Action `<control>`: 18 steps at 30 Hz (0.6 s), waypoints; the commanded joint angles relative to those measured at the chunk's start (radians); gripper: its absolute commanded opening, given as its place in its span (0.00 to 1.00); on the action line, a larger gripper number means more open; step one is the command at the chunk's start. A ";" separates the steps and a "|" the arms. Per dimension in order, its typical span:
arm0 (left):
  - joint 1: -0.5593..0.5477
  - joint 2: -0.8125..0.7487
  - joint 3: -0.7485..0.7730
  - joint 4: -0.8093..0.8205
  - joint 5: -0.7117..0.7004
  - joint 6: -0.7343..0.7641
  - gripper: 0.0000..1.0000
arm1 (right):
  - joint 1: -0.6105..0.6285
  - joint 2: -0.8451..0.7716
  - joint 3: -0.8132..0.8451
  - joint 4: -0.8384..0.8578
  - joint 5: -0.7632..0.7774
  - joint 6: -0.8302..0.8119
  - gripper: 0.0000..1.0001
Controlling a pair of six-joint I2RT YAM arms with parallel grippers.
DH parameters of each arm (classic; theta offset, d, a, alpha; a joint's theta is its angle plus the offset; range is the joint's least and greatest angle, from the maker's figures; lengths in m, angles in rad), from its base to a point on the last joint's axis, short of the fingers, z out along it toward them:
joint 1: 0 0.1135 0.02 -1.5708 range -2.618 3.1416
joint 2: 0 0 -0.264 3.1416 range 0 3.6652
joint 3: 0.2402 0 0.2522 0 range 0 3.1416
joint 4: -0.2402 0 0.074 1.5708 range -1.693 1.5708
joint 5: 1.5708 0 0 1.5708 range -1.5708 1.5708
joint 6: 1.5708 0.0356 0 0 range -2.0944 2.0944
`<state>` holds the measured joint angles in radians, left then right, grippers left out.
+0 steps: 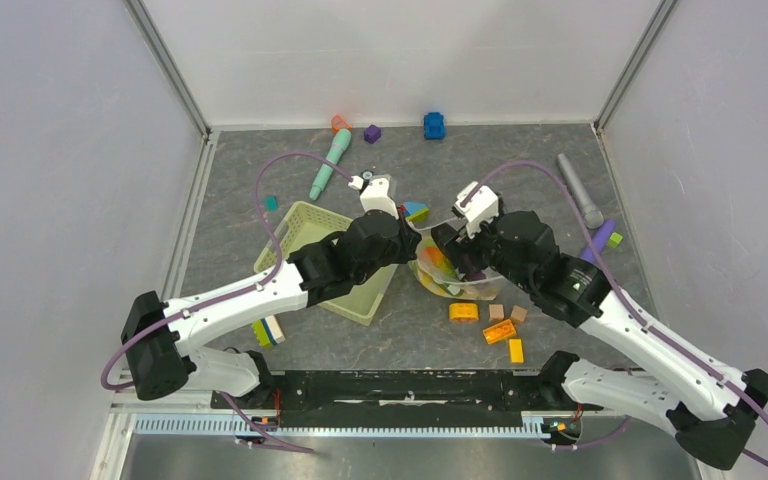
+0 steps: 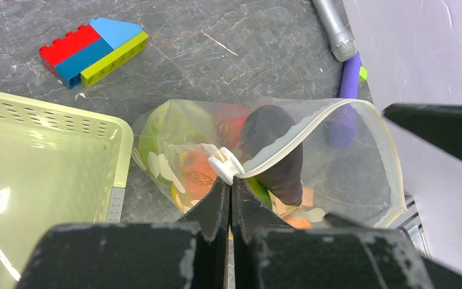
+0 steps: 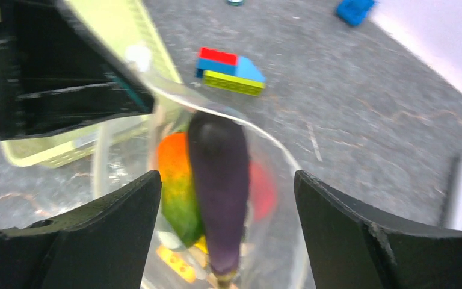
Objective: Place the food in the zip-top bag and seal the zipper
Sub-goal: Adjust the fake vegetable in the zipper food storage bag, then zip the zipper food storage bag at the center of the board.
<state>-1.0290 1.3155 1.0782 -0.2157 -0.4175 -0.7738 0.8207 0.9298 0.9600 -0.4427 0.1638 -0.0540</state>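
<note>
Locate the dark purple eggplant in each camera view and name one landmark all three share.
Top external: not distinguishable; only the zip-top bag shows, between the two arms.
Left wrist: eggplant at centre, inside the bag, beyond the left claw shut on the zipper.
Right wrist: eggplant at centre, framed by the open right claw.
Shared landmark: the red, blue and yellow-green block stack.

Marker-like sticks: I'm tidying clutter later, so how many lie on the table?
3: a teal stick back left, a grey stick back right, a purple stick just nearer, partly behind the right arm. More may be hidden under the arms.
</note>
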 commanded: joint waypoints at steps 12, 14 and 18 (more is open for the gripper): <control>0.004 0.011 0.055 0.029 -0.046 0.003 0.05 | -0.094 0.064 0.018 -0.068 0.293 0.019 0.69; 0.003 0.016 0.060 0.029 -0.043 0.020 0.11 | -0.112 0.066 0.015 -0.040 0.239 0.012 0.48; 0.003 -0.001 0.049 0.066 -0.020 0.129 0.60 | -0.122 0.036 -0.025 0.043 0.172 -0.014 0.00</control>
<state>-1.0286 1.3296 1.0916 -0.2169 -0.4217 -0.7486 0.7059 1.0039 0.9543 -0.5003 0.4042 -0.0513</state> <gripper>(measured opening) 0.394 0.145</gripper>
